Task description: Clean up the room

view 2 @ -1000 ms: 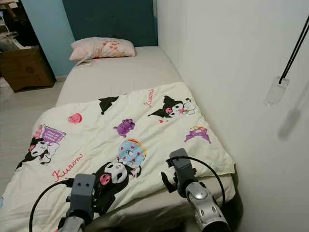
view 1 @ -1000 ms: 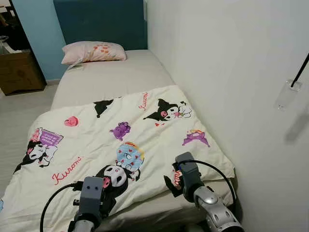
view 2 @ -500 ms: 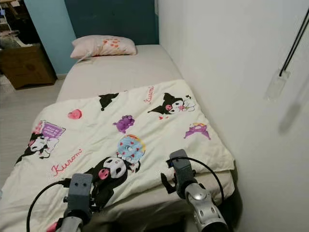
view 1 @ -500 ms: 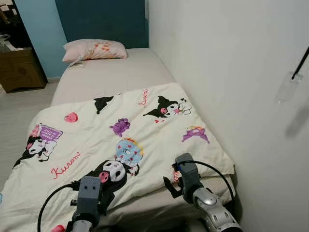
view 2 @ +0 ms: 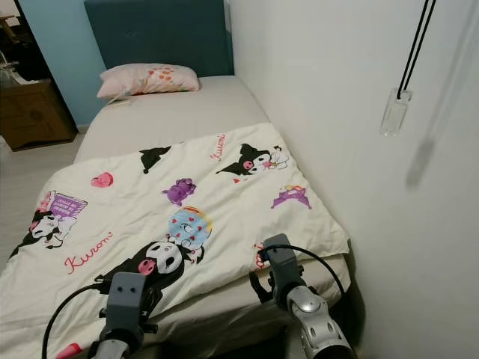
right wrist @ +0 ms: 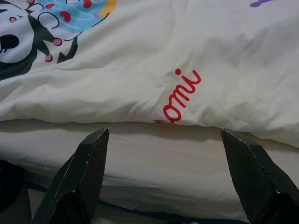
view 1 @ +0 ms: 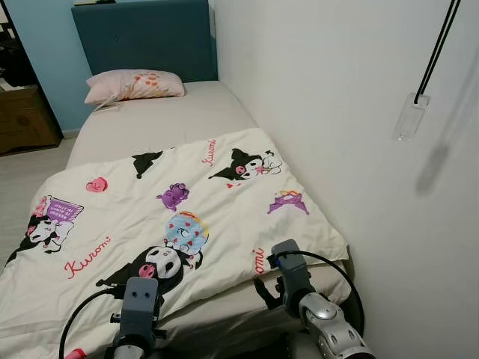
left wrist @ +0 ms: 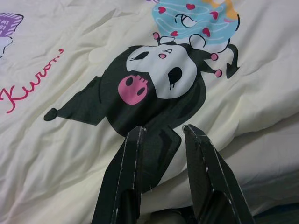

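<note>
My view has pulled back; both grippers, left nearly pressed together, right spread, hang over the duvet edge, nothing pinched

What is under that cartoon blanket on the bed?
Under the blanket a plain beige mattress sheet shows beyond its far edge and below its near edge. Anything else lying beneath the blanket is covered and cannot be seen.
</note>
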{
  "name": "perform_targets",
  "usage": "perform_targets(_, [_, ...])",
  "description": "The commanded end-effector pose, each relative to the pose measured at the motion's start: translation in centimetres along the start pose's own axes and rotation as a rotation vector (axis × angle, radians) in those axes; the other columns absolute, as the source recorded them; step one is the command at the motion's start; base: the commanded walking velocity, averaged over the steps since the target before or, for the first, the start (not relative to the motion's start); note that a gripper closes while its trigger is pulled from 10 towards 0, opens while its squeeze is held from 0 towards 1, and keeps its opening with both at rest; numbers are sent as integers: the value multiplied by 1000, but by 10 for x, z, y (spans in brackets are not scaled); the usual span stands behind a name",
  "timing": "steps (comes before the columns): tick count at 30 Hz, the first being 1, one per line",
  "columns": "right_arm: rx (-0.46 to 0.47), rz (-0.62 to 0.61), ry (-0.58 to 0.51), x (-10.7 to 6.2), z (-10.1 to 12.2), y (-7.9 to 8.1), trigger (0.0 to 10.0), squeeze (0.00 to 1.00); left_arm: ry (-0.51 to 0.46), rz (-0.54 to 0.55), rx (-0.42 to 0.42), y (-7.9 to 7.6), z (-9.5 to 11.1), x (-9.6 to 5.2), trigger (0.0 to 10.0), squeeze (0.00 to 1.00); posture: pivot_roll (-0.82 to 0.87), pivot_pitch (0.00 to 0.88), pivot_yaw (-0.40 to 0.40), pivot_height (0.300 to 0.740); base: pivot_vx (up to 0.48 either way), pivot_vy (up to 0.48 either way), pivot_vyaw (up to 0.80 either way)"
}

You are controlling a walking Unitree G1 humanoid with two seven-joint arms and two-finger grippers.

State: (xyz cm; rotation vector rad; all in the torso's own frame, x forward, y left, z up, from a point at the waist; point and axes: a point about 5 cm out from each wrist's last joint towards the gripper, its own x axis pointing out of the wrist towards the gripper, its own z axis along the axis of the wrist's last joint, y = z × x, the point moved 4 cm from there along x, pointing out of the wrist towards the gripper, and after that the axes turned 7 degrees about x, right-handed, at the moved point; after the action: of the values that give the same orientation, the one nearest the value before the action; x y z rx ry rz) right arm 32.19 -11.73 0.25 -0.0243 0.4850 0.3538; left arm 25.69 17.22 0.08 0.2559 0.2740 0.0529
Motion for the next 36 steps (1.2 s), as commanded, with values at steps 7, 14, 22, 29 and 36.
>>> perform_targets(7, [-115,77,10,2,2,10,10000,0,29,8,3,0,-8,-7,10000,0,-52,36,-28,576,0,0,0])
perform_targets(14, [-199,90,30,6,5,9,10000,0,32,23,10,4,-9,-9,10000,0,-44,51,-45,576,0,0,0])
perform_targets(22, [-378,81,98,15,9,1,10000,0,12,1,76,5,-6,-7,10000,0,-42,86,-73,576,0,0,0])
perform_targets(29, [-560,90,130,22,20,-8,0,0,-46,-21,164,13,6,-2,10000,0,-28,144,-97,576,0,0,0])
perform_targets(36, [-788,88,136,28,35,-12,3255,0,-148,-34,172,26,34,-1,10000,0,-10,213,-95,576,0,0,0])
